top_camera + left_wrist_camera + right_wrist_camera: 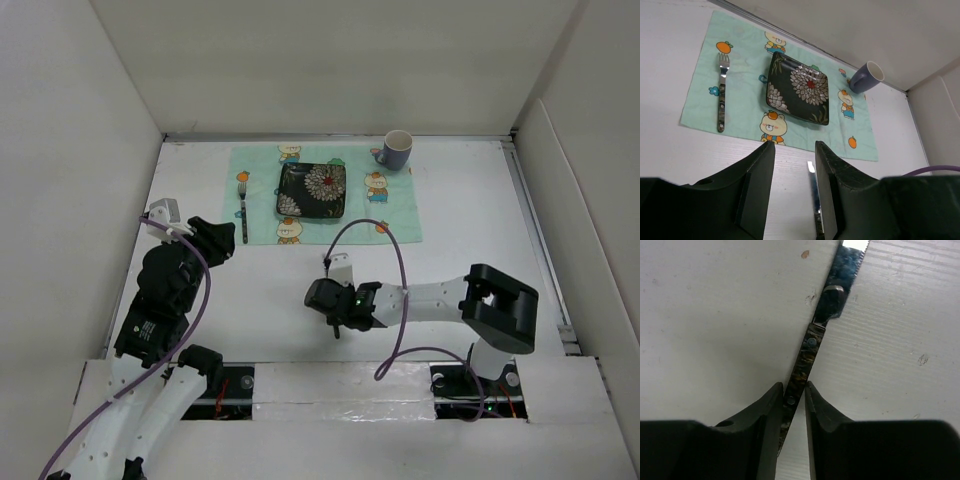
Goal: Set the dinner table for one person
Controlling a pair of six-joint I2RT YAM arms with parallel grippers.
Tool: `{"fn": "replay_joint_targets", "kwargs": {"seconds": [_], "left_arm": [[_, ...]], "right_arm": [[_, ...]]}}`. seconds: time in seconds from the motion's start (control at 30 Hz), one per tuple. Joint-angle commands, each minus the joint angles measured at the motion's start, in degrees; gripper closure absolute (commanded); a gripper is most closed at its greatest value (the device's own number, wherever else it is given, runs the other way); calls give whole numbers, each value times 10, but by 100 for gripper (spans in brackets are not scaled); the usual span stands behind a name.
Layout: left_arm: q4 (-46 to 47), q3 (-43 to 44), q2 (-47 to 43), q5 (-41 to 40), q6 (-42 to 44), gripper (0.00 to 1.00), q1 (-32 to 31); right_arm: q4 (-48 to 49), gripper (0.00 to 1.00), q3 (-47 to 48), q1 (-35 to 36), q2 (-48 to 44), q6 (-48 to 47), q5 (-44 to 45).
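The right hand (pixel 794 386) is narrow around the handle of the knife (pixel 810 347), seemingly pinching it, flat on the bare counter (pixel 470 220) short of the mat (pixel 400 215), likely for laying beside the plate (pixel 312 190). The left hand (pixel 794 144) hangs parted, empty.

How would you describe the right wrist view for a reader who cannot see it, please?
The right tool grips the mottled dark handle of a serrated knife, which points away over the white dinner table.
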Motion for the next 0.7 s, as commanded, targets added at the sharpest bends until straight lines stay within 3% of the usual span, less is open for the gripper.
{"fn": "replay_joint_targets", "kwargs": {"seconds": [0.0,0.03,0.13,0.37,0.47,0.57,0.67], "left_arm": [[24,4,-3,7,8,65,3],[24,4,-3,8,8,65,3],[24,4,-2,8,8,65,3],[24,4,0,9,8,65,3],[26,4,2,15,10,63,3],[25,2,4,13,13,62,3],[25,2,7,16,14,62,3]], "right_arm": [[11,77,-36,-5,1,36,4],[5,87,-40,-10,-4,38,4],[-29,100,-44,-10,-39,50,26],[-106,100,-12,-26,-171,-10,84],[-56,100,5,-104,-194,-115,55],[40,100,41,-247,-162,-220,-14],[55,100,87,-281,-111,-263,-46]]}}
